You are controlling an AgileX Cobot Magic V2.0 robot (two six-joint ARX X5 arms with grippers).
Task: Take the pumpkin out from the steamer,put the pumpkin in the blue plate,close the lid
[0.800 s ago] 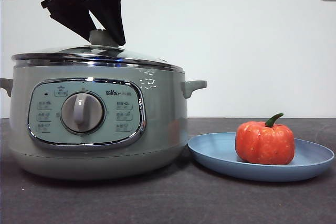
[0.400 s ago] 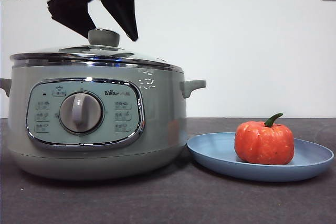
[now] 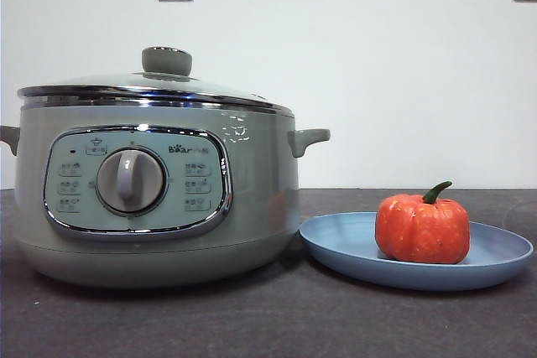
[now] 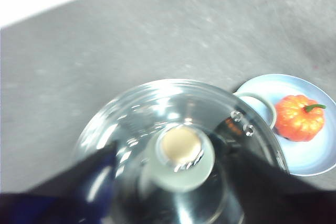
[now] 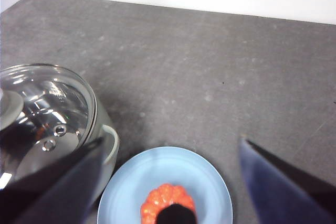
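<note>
With the pumpkin (image 3: 422, 228) resting upright on the blue plate (image 3: 503, 253) and the lid (image 3: 155, 90) seated squarely on the steamer (image 3: 159, 199), every step of the task appeared complete at this moment. The chrome rim of the lid sat level on the pot all the way round as far as the front view showed, and the knob (image 3: 166, 60) stood free with nothing touching it. The plate lay on the table (image 3: 277, 316) just beside the steamer, at the side under one pot handle (image 3: 309, 138). Nothing seemed left to do except, judging by the layout, to take the arms away.

The left gripper (image 4: 173, 203) hung high above the lid, looking down at a slant on the knob; its fingers (image 4: 68, 182) were spread wide to either side of the knob and clear of it, holding nothing. In the front view only a small dark tip showed at the top edge above the steamer. The right gripper (image 5: 168, 192) was poised well above the plate, its fingers (image 5: 278, 182) likewise spread wide and empty, with the pumpkin seen between them far below.
</note>
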